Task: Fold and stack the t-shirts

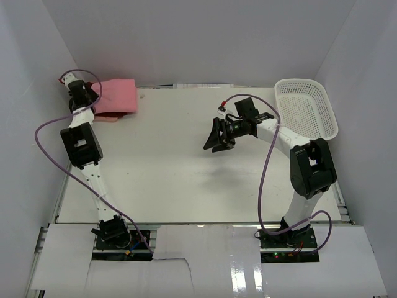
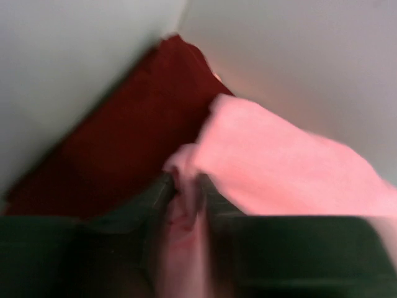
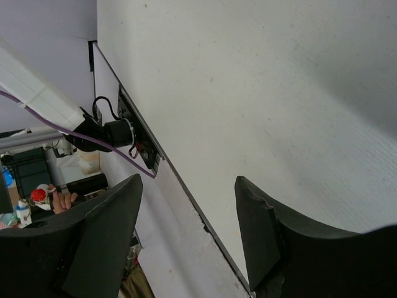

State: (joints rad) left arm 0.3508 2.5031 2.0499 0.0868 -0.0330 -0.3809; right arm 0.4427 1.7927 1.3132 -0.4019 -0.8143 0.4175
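Fingers [image 2: 155,205] of the left gripper [image 1: 82,94] pinch the salmon t-shirt [image 1: 118,94], which lies on the maroon t-shirt [image 2: 124,143] — far across from the basket [image 1: 307,108]. Nearer the basket, the right gripper [image 1: 217,141] gapes wide — empty.

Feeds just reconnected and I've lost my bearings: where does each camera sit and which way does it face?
Top external: above and behind the robot, looking down on the white table; left arm and right arm whole, pink t-shirt far left, basket far right.
Left wrist: on the left arm, facing the back corner; left gripper pinches the pink t-shirt atop the maroon t-shirt.
Right wrist: over the table, facing its near edge; right gripper open, empty.
Shared: top and left wrist both show the pink t-shirt.
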